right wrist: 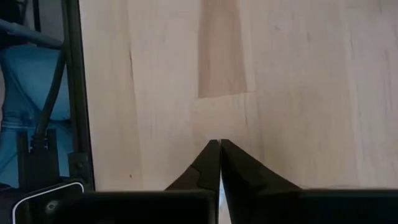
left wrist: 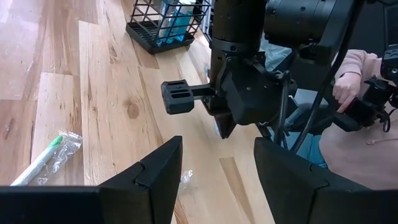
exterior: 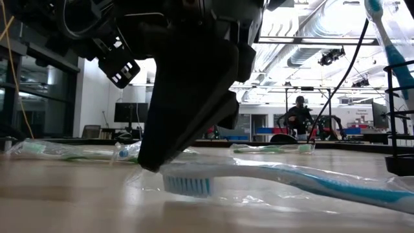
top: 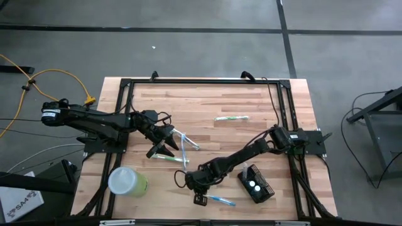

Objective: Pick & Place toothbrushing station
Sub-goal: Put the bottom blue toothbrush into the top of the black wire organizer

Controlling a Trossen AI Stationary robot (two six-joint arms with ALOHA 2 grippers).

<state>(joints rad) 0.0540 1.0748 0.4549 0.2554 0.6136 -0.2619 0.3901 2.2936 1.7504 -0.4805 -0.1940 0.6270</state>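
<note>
Now, right tool [top: 200, 199]: down at the counter's [top: 251, 135] near edge, fingers pressed together tip to tip; the right wrist view shows only bare wood between and beyond them, so I judge nothing is caught.
Blue brush [exterior: 284, 178]: lying flat in its clear wrapper, bristle end just beside the right tool, handle running toward the holder; whether the fingers touch the wrapper I cannot tell.
Holder [top: 255, 184]: the black wire-mesh box sits near the counter's near right corner, just beside the right arm, with something blue already standing in it.
Left tool [top: 164, 141]: fingers spread apart, hovering over the wrapped brushes [top: 182, 147] near the middle of the counter's left half, gripping nothing.
Green cup [top: 127, 181]: by the near left corner, well away from the action.
Spare brush [top: 231, 117]: lying alone toward the far edge.
Doing it well: as I see it, the pinch came up empty, so part the fingers, straddle the handle crosswise, press low against the wood, then close on the handle itself, not the slippery wrapper.
Risk: a flat, wrapped brush may skid sideways when nudged.
</note>
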